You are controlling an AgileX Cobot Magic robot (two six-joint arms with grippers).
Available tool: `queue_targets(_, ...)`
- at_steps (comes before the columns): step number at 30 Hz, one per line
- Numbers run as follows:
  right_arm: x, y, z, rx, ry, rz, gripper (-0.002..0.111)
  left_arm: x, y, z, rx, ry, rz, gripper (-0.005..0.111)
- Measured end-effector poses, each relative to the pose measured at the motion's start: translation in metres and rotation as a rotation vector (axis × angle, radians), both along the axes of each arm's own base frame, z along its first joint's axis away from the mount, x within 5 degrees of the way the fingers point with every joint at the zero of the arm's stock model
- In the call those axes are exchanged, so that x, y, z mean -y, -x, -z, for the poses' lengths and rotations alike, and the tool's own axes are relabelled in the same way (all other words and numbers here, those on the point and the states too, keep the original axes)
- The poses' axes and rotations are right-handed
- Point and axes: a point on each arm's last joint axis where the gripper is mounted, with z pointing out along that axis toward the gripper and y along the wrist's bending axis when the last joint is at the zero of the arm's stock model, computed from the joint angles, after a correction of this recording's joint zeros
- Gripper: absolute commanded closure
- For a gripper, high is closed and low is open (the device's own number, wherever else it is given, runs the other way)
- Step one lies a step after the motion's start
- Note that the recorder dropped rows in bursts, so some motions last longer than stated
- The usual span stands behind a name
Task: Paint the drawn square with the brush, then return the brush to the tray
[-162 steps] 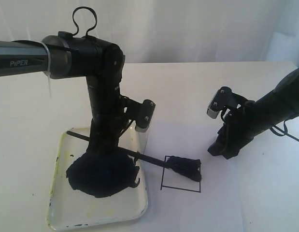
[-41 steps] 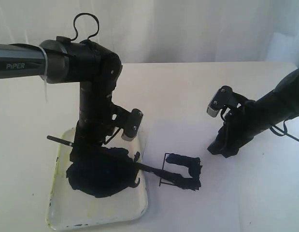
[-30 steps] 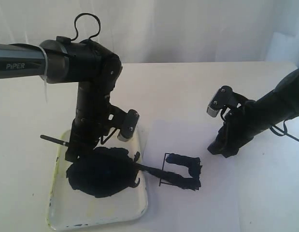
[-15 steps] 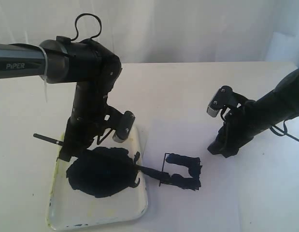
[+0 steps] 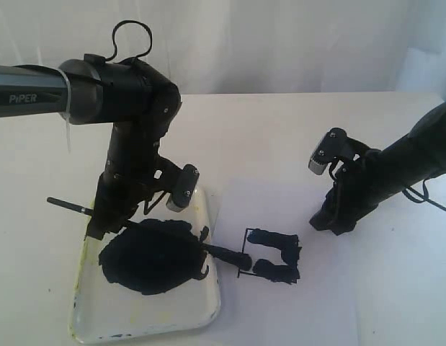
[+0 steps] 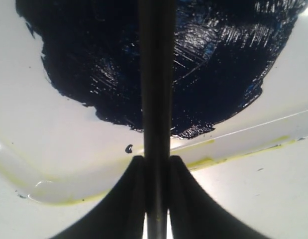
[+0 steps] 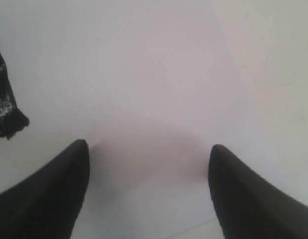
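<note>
Tabletop (image 5: pixel 280 130): brush (image 5: pixel 220 251) farther back over tray (image 5: pixel 159 311)

Seen from a raised exterior spot facing both arms across the table (image 5: pixel 295 122), from very close along the brush (image 6: pixel 154 89) between the fingers of the left gripper (image 6: pixel 154 162) down onto the tray (image 6: pixel 54 139), and low over the paper (image 7: pixel 144 74) from the right gripper (image 7: pixel 149 147), sharing with the wide view the paint puddle (image 5: pixel 147 263) and a smeared edge of the drawn square (image 7: pixel 3 114).

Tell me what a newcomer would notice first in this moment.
The glossy blue-black paint puddle in the white shallow tray at lower left grabs the eye, with the left arm's jaws shut on a long thin black brush across it. Just right, the small black-outlined square on white paper is only partly smeared.
</note>
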Motion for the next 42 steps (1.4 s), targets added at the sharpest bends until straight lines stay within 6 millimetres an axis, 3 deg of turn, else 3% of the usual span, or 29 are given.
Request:
queue_targets(12, 0.000, 0.000, 0.000, 0.000, 0.000, 0.001, 0.044, 0.009, 0.003, 0.002, -0.020, 0.104, -0.030, 0.107)
queue_targets(20, 0.000, 0.000, 0.000, -0.005, -0.003, 0.015, 0.044, 0.007, 0.000, 0.006, -0.001, 0.061, -0.008, 0.107)
queue_targets(26, 0.000, 0.000, 0.000, -0.005, -0.003, 0.015, 0.044, 0.020, 0.008, 0.008, 0.016, 0.032, 0.046, 0.107)
queue_targets(42, 0.000, 0.000, 0.000, -0.004, -0.003, 0.017, 0.044, 0.012, 0.006, 0.005, 0.057, -0.061, 0.004, 0.107)
